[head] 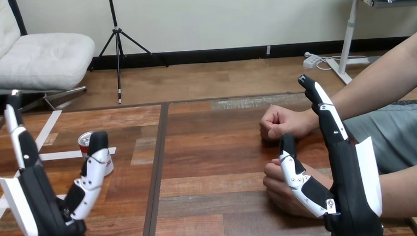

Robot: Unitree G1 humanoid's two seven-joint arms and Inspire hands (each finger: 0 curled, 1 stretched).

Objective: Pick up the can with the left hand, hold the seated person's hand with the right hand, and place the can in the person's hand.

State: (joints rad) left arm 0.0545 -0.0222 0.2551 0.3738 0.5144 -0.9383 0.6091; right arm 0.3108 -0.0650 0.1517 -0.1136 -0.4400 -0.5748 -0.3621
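The can [85, 142] stands upright on the wooden table [208, 151], just beyond the left hand [42, 205], whose thumb partly hides it. That hand is spread and grasps nothing. The right hand [352, 186] is also spread, its thumb across the person's nearer hand [276, 190]; contact is unclear.

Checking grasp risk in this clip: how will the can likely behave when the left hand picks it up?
The can stands upright, so a sideways nudge would probably tip it and let it roll. Its smooth-looking round wall may slip in the left hand. Full or empty cannot be told, so its weight is uncertain.
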